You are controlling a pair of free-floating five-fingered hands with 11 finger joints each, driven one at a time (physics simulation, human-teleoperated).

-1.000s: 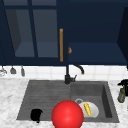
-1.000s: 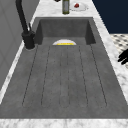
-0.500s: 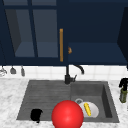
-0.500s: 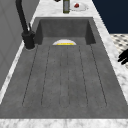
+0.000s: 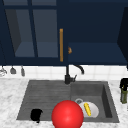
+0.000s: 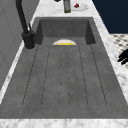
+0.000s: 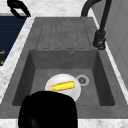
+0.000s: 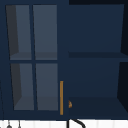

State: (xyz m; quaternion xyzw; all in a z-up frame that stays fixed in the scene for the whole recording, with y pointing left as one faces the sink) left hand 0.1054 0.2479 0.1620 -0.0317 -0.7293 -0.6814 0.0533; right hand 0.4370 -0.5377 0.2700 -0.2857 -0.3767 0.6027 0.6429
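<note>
One corn cob (image 5: 87, 109) lies on the plate (image 5: 94, 111) in the right basin, long axis near-to-far. It sits well right of your left hand (image 5: 36, 115) (fingers loosely spread, holding nothing). The right hand (image 5: 123, 83) by the bottle (image 5: 123, 96) is nearer; its pose you cannot tell.
</note>
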